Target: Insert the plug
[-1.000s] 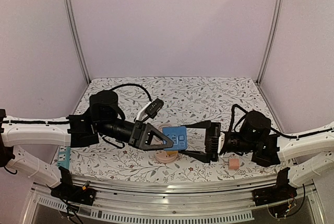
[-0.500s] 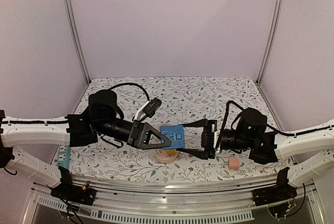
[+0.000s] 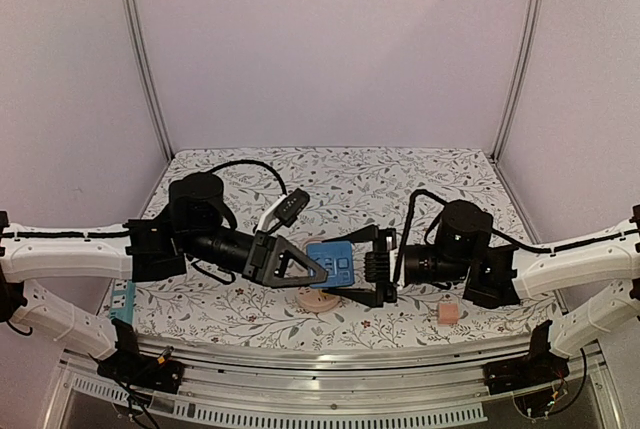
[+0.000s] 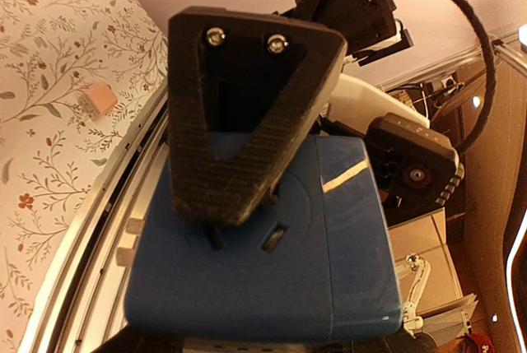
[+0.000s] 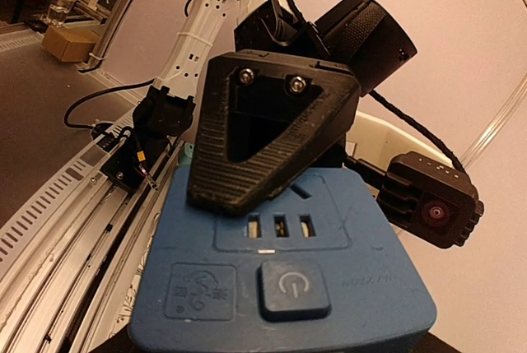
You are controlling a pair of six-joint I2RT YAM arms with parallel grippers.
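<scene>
Blue socket block point(image 3: 332, 260) held up at centre frame, an arm on either side.
Left fingers point(image 4: 247, 114) are clamped on the socket block, one flat across its holed face, and the left gripper point(image 3: 316, 271) holds it above a tan disc point(image 3: 318, 300). Right fingers point(image 5: 263, 131) stand wide, one along each of two opposite edges of the block, and whether they touch can't be told; the right gripper point(image 3: 352, 265) faces in from the right. A pink cube point(image 3: 448, 313) sits at lower right.
</scene>
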